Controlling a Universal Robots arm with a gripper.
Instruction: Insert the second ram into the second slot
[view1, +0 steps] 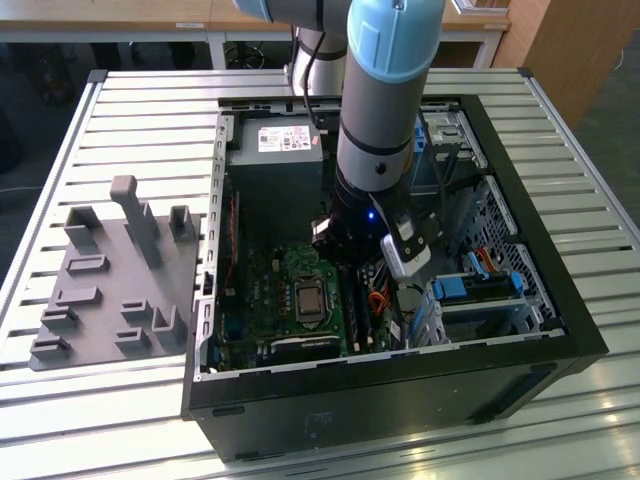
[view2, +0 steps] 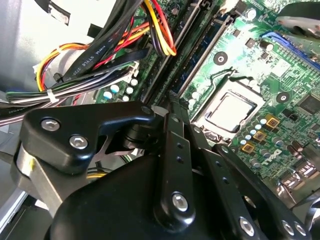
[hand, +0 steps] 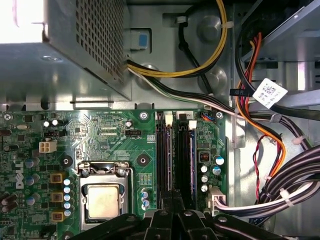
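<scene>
Claw (hand: 172, 212) poised low over the motherboard's RAM slots (hand: 175, 160), fingers nearly together; whether they hold the second ram cannot be told. Seating stage: next calls for straight downward pressure.

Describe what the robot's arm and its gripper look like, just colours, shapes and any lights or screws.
In the exterior view the arm is a thick grey cylinder with a light-blue joint cap on top and a black band lower down, where a small blue light glows. A silver-grey block sits at its wrist. In the second wrist view the gripper is glossy black, built of rounded linkage bars pinned with silver screws.
</scene>
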